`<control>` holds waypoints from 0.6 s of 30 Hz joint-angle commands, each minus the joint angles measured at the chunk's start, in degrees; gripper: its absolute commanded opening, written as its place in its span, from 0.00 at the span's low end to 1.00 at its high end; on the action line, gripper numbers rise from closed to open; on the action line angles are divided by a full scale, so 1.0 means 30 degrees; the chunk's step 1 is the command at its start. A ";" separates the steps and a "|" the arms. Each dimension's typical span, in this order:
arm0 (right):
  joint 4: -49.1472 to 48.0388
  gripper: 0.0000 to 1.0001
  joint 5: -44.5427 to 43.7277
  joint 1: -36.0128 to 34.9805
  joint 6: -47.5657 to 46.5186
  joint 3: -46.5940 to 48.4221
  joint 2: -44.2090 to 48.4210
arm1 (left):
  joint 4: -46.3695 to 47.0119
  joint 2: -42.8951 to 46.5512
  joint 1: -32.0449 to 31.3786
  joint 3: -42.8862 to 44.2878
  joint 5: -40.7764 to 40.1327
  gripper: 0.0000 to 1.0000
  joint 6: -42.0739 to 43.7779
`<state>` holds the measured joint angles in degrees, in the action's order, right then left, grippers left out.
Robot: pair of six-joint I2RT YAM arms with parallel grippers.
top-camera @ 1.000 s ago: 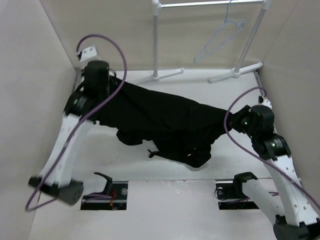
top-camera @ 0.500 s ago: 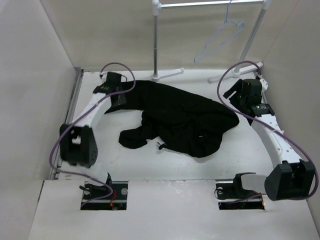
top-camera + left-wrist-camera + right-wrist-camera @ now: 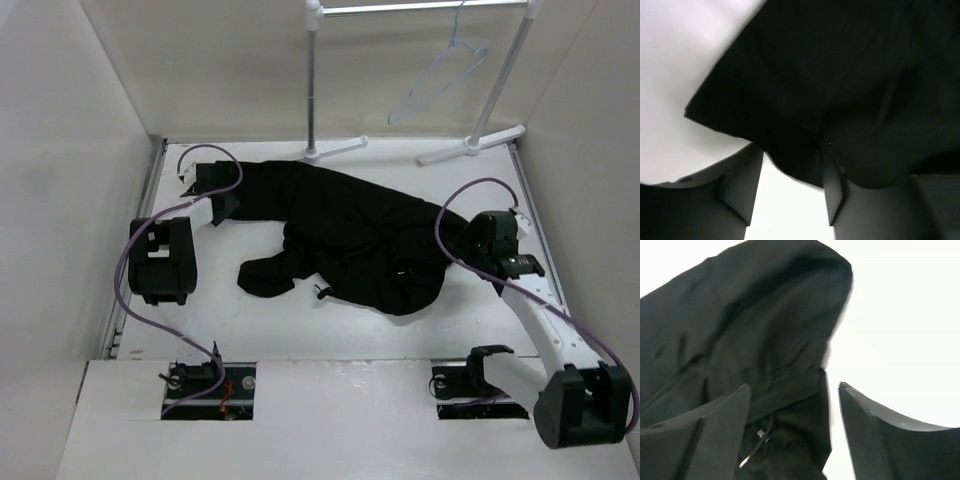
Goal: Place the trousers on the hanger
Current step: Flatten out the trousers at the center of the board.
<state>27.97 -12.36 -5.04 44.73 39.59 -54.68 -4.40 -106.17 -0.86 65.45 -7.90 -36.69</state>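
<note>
Top view: left arm folded low, left gripper (image 3: 222,200) at the trousers' (image 3: 350,235) left end; right arm reaching forward, right gripper (image 3: 468,235) at their right edge; hanger (image 3: 440,80) well beyond both | Left wrist: fingers apart, cloth edge between them (unpinched) | Right wrist: fingers apart, fold between them.

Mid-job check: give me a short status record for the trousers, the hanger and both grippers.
trousers: crumpled heap lying on the table
hanger: hooked on the rack rail, nothing on it
left gripper: open, at the trousers' left edge
right gripper: open, at the trousers' right end
</note>
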 commanded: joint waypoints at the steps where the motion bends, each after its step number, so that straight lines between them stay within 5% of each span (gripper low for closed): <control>1: -0.1205 0.60 0.2178 0.0319 -0.0024 0.0744 -0.2043 | 0.1818 -0.0877 0.1121 0.1501 0.0553 0.23 -0.1392; 2: -0.1381 0.48 0.2302 -0.0611 -0.0259 0.0892 -0.2077 | 0.1675 -0.0908 0.1587 0.1590 0.0119 0.08 -0.1597; 3: -0.1296 0.35 0.2304 -0.1780 -0.0465 0.1126 -0.2078 | 0.1441 -0.0677 0.1882 0.1475 -0.0466 0.06 -0.1918; 6: -0.0215 0.32 0.2304 -0.4242 -0.1196 0.1741 -0.2340 | 0.0300 0.1338 0.2587 0.0308 -0.2544 0.10 -0.2944; 7: 0.0021 0.35 0.2217 -0.5152 -0.1431 0.1859 -0.2457 | 0.0151 0.1898 0.2617 -0.0017 -0.2842 0.14 -0.3063; 8: 0.0198 0.42 0.1897 -0.6031 -0.1637 0.2006 -0.2546 | -0.0082 0.3035 0.2530 -0.0745 -0.3077 0.32 -0.3122; 10: 0.0317 0.70 0.0757 -0.7849 -0.1989 0.2561 -0.3332 | -0.0434 0.5578 0.0814 -0.2469 -0.2963 0.57 -0.2802; 18: -0.0327 0.73 -0.0446 -0.8442 -0.2049 0.4145 -0.7727 | -0.3333 1.3264 -0.5458 -0.7252 -0.3080 0.72 -0.2128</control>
<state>28.29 -8.95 -30.35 39.57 48.58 -73.28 -7.22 -73.65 -11.46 48.05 -15.57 -44.03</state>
